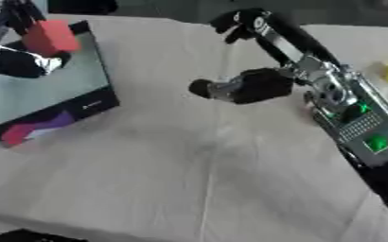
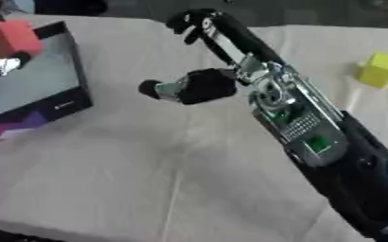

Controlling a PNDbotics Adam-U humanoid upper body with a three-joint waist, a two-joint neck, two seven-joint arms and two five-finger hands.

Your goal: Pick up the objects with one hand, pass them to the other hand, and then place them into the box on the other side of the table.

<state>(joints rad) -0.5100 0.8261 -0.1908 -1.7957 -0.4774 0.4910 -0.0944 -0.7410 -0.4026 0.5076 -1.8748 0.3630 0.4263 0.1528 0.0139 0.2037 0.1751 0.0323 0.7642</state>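
A red block (image 1: 52,37) hangs over the far side of the black-rimmed box (image 1: 94,101), which has a grey-green inside. My left hand (image 1: 15,64) comes in from the upper left edge with its fingers curled round the block; much of the hand is cut off by the frame. My right hand (image 2: 255,80) reaches across the middle of the table. It is open and holds nothing, its fingers (image 2: 199,21) stretched toward the far edge and its thumb (image 2: 177,89) sticking out to the left. A yellow block (image 2: 379,69) stands on the cloth at the far right.
A pale cloth (image 1: 189,179) with a long crease covers the table. The box's front side shows a purple and red print (image 1: 31,127). A dark shape (image 1: 23,235) sits at the bottom left corner.
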